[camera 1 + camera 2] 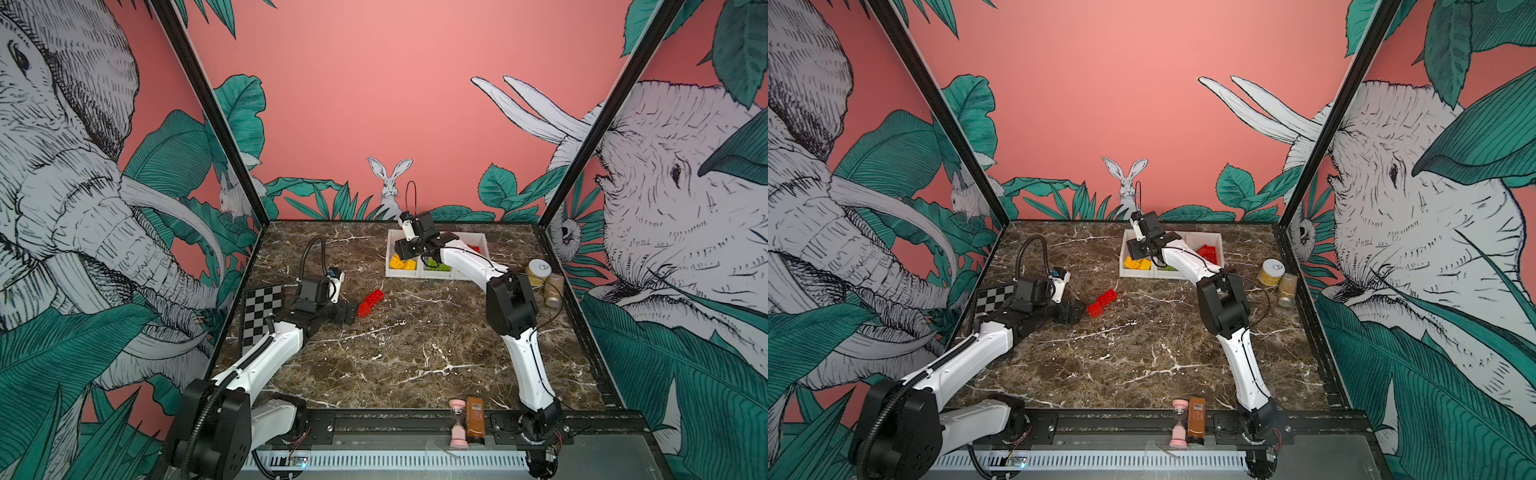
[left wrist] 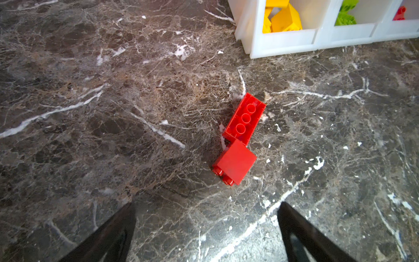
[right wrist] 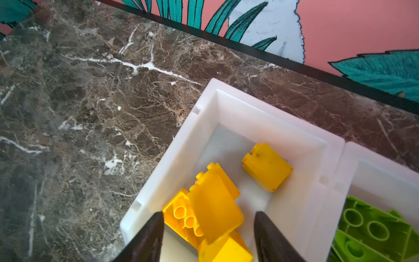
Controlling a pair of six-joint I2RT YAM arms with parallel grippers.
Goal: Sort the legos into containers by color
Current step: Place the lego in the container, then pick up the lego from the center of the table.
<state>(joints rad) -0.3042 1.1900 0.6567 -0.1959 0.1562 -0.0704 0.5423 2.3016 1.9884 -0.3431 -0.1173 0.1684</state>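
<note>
Gaping empty, right tool [image 3: 208, 214] hangs over yellow legos [image 3: 267, 167], left tool [image 2: 206, 204] near red legos [image 2: 244, 118].

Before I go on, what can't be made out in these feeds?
Green bin: cut off by the right wrist view's edge; the right arm covers most of it in both top views.
Red bin: arm overlaps it in top views, left wrist view's edge cuts it; no count possible.
Round jar: label too small in top views.
Right tool: hidden under its own wrist in top views.
</note>
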